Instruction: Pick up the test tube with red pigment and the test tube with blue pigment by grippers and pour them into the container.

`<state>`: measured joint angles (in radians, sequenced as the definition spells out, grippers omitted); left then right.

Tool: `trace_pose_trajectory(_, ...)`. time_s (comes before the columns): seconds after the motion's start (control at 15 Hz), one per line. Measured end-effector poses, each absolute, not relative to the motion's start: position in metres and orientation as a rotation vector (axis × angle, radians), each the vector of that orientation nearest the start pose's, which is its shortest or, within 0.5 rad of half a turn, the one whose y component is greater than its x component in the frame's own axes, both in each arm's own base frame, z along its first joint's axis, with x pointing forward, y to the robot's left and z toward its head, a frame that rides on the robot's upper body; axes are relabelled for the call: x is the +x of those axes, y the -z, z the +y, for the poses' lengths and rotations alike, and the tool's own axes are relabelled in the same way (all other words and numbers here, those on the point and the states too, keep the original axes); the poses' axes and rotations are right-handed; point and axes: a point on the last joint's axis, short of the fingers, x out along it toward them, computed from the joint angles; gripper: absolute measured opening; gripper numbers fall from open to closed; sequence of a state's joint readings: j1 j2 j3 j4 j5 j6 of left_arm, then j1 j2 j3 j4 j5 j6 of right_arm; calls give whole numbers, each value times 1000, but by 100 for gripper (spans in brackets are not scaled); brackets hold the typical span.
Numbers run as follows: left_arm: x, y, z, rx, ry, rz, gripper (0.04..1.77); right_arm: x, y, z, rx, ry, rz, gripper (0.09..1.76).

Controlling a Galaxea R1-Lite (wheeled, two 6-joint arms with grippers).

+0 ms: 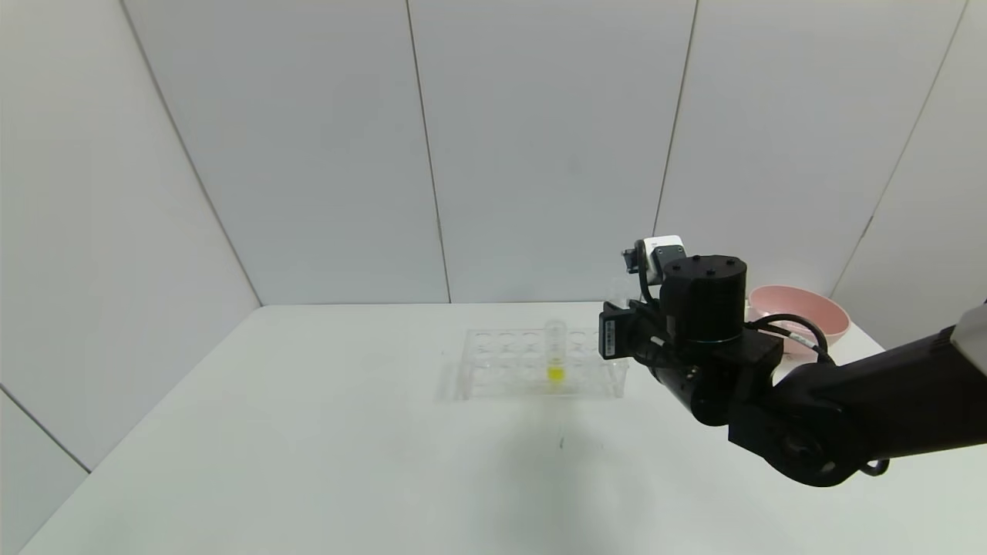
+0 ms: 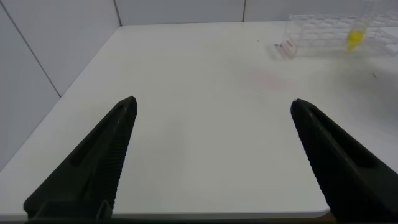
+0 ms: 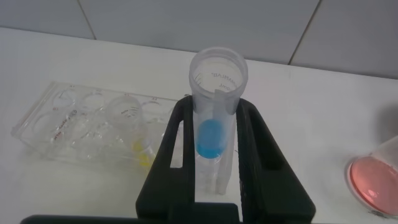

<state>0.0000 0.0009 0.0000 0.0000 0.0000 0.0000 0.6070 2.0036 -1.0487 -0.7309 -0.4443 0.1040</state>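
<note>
My right gripper (image 3: 216,107) is shut on the test tube with blue pigment (image 3: 211,138). The tube stands upright between the fingers and is lifted clear of the clear tube rack (image 3: 62,124). In the head view this gripper (image 1: 628,320) hovers just past the rack's right end (image 1: 609,370). A clear container (image 3: 375,179) with red liquid in it shows at the edge of the right wrist view; the arm hides it in the head view. The test tube with red pigment is out of view. My left gripper (image 2: 211,109) is open and empty over the table's near left part.
One tube with yellow liquid (image 1: 555,356) stands in the rack; it also shows in the left wrist view (image 2: 354,38). A pink bowl (image 1: 802,310) sits at the back right behind my right arm. Grey walls close the table's far side.
</note>
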Motion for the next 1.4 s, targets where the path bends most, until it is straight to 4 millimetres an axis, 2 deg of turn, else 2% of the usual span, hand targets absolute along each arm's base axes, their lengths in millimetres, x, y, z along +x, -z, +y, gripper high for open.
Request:
trace_pose_trajectory(0.4,-23,-75,0,0,0,1,176,319,-158,205,-35,-149,193,47)
trace_pose_trajectory(0.6,-23,-75,0,0,0,1,176,310,-167,187,-94,-166,207,47)
trace_pose_trajectory(0.73,-23,-75,0,0,0,1,176,300,-171,168,-123,-208,268,47)
trace_pose_trajectory(0.93,-23,-75,0,0,0,1,176,280,-185,129,-123,-313,402,47)
trace_pose_trajectory(1.07,-23,-75,0,0,0,1,176,269,-198,94,-112,-377,463,47)
trace_pose_trajectory(1.2,-23,-75,0,0,0,1,176,263,-209,58,-158,-405,450,47)
trace_pose_trajectory(1.4,-23,-75,0,0,0,1,176,261,-218,-2,-338,-394,400,47)
